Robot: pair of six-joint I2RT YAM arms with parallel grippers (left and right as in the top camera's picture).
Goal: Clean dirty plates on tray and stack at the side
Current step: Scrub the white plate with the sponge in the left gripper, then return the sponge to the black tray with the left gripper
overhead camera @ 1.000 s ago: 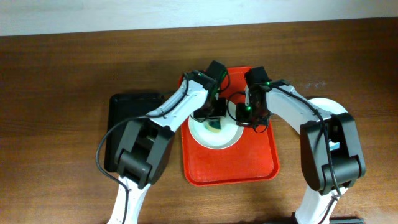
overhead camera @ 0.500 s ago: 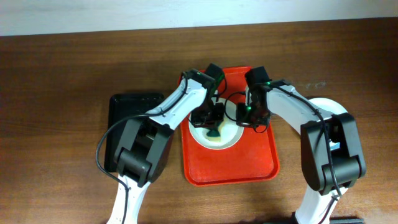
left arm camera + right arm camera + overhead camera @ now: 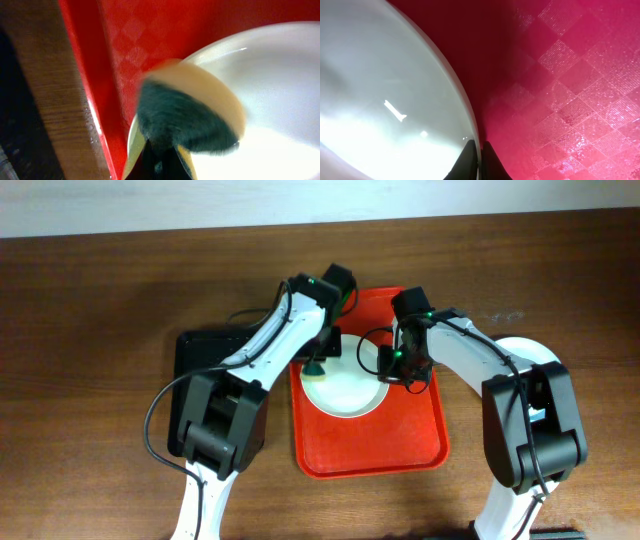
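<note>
One white plate (image 3: pixel 350 392) lies on the red tray (image 3: pixel 400 442); no green smear shows on it. My left gripper (image 3: pixel 316 366) is shut on a green and yellow sponge (image 3: pixel 190 115), held at the plate's upper left rim. The left wrist view shows the sponge over the plate (image 3: pixel 280 75) and the tray (image 3: pixel 125 40). My right gripper (image 3: pixel 392 370) is shut on the plate's right rim. In the right wrist view its fingers (image 3: pixel 477 155) pinch the rim of the plate (image 3: pixel 380 100) above the tray floor (image 3: pixel 570 100).
A black tray (image 3: pixel 200 370) lies left of the red tray, partly under my left arm. A white plate (image 3: pixel 535 358) sits on the wooden table (image 3: pixel 100 300) at the right, partly hidden by my right arm.
My left gripper has carried the sponge from the plate's centre up and left to its rim. The green patch at the centre no longer shows. The right gripper has held still.
</note>
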